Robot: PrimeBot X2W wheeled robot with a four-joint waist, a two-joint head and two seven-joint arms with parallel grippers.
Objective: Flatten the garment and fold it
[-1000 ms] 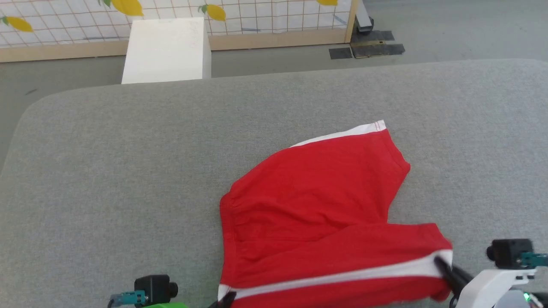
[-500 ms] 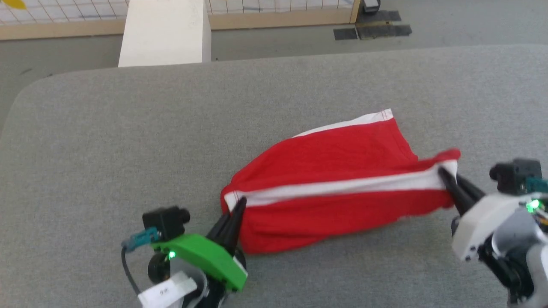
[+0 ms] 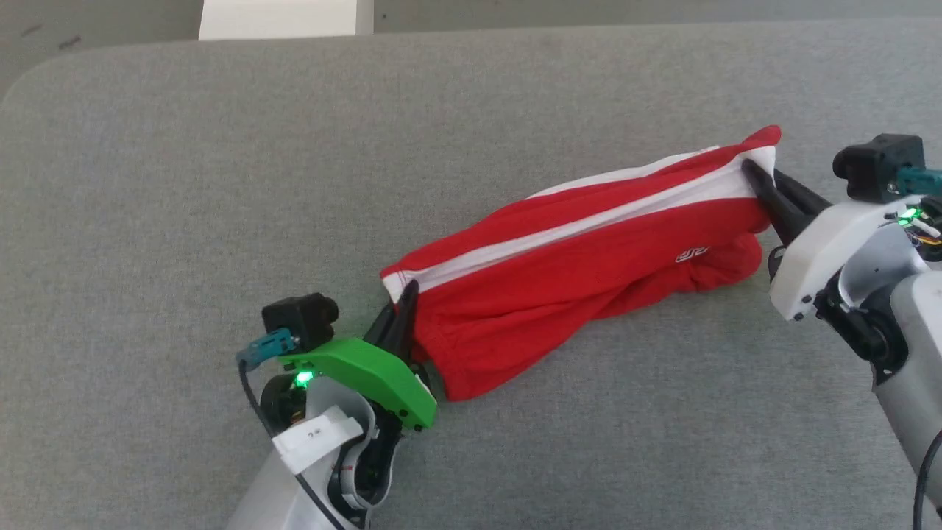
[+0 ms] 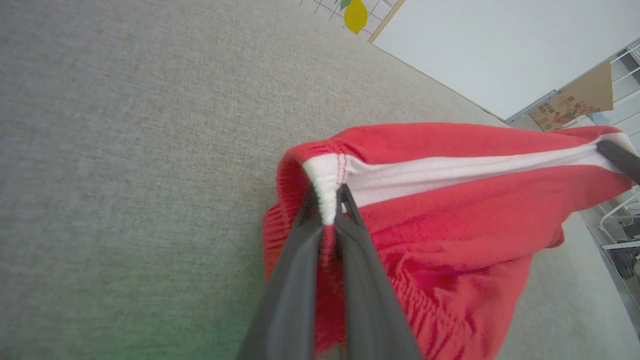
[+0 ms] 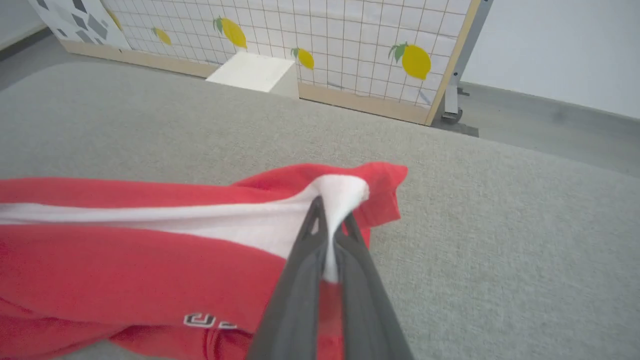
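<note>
The red shorts (image 3: 589,287) are stretched into a long bundle on the right half of the grey padded table (image 3: 221,184), running from near its middle toward the right edge. The left gripper (image 3: 407,293) has its fingers closed on the waistband end, right at the white stripe (image 3: 589,221). The right gripper (image 3: 752,169) is pinched on the stripe's other end, at the leg hem. The stripe runs taut between them along the top, and the red cloth below sags onto the table. A small white logo (image 3: 692,255) shows near the right end.
</note>
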